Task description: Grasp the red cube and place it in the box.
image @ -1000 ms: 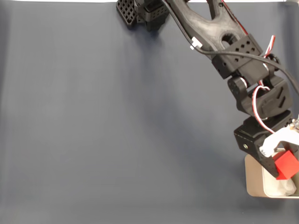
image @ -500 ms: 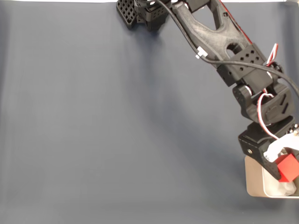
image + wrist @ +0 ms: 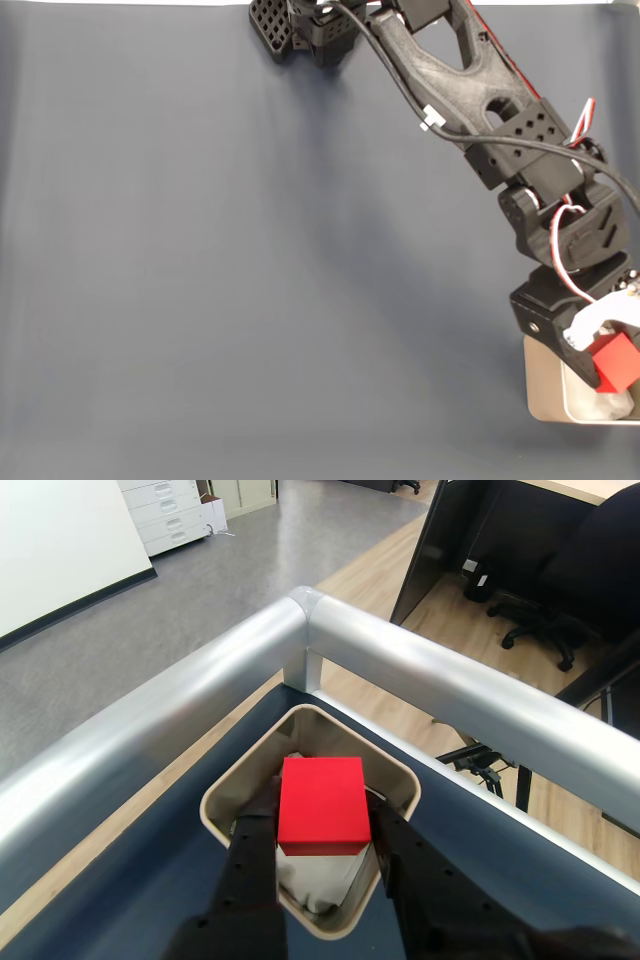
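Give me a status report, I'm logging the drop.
Gripper shut on red cube, fingers either side. Cube held above the box, not released. Nothing in the way.

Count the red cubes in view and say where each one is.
1. The red cube is clamped between the fingers of the gripper, held above the open box at the table's corner. Another could lie hidden in the box beneath it.

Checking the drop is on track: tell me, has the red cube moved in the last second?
Yes. In the fixed view the red cube has shifted slightly down the picture, further over the box, clamped in the pincer.
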You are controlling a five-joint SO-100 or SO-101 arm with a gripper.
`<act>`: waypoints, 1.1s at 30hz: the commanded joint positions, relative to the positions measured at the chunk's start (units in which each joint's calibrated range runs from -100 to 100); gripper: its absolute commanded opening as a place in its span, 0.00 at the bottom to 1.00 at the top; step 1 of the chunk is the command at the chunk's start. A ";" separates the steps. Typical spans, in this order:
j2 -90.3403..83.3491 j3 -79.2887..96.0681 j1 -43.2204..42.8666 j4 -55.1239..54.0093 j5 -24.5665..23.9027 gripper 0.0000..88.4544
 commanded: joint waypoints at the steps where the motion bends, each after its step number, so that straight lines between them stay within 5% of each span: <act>1: -0.97 -3.79 -0.39 -1.03 -0.29 0.06; 4: -1.23 -3.79 -0.39 -0.79 -0.68 0.10; 11: -2.10 -3.98 -0.46 -0.46 -1.95 0.37; 19: -2.36 -5.34 -0.53 -0.29 -1.71 0.52; 33: -2.27 -6.44 -0.18 -0.62 -1.37 0.55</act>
